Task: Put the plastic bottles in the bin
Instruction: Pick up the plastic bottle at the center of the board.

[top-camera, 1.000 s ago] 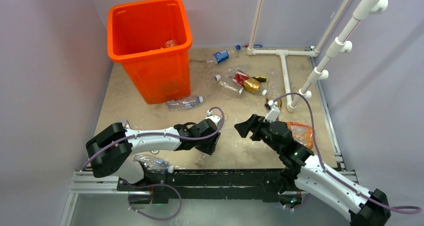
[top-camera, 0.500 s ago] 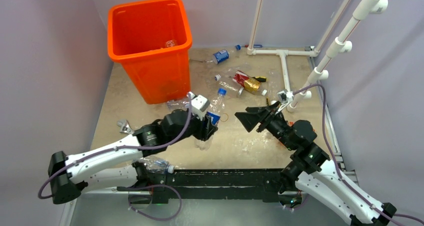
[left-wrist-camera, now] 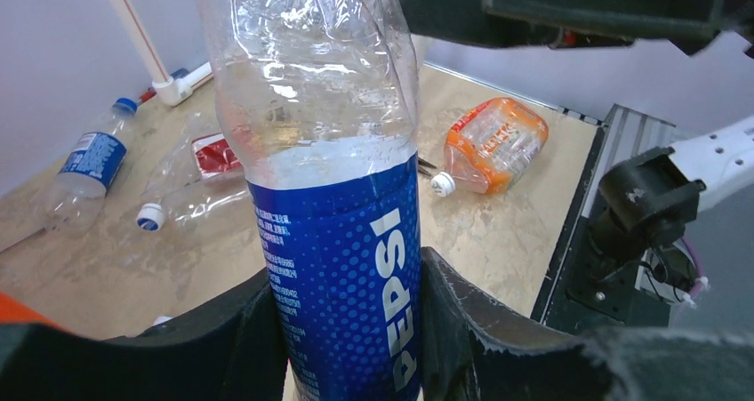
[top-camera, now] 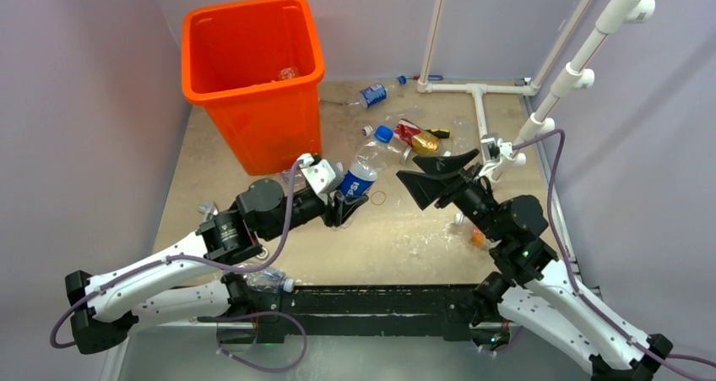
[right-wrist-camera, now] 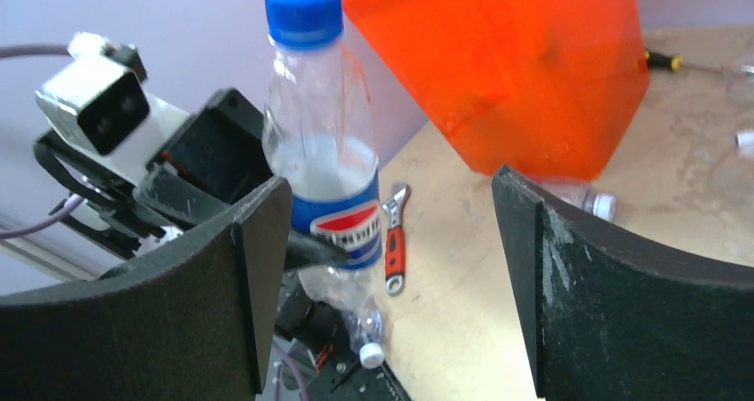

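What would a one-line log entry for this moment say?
left end effector: shut on Pepsi bottle, held up near bin | right end effector: open, empty, facing bottle | table: more bottles left

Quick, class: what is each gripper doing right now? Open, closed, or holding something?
Left gripper: closed on the Pepsi bottle, fingers clamped on its blue label.
Right gripper: open, holding nothing.
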